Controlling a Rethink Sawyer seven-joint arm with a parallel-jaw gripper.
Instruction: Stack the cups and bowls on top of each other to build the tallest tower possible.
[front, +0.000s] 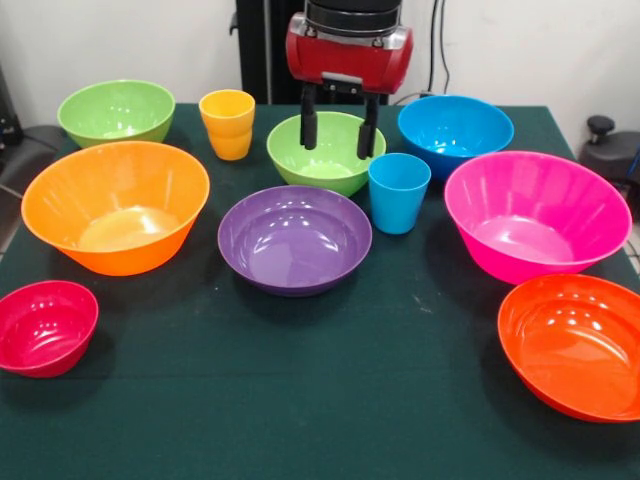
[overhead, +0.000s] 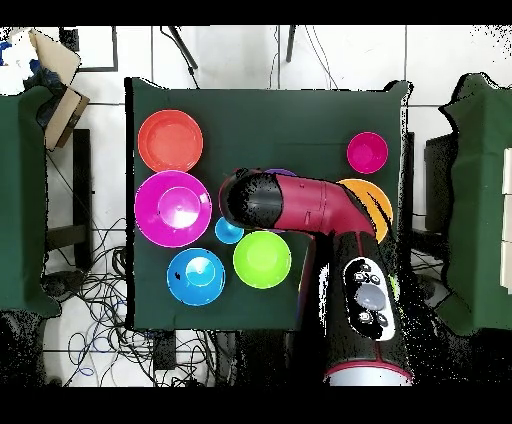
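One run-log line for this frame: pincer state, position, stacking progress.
pincer: open, empty | position: above purple bowl, beside light blue cup | tower: not started | bowls, cups: all separate on table

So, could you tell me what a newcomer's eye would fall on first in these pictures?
Probably the red and black gripper, fingers apart, hanging over the purple bowl at the table's middle. Next, the big pink bowl and big orange bowl at opposite sides of the green table in the front view. Nothing is stacked yet.
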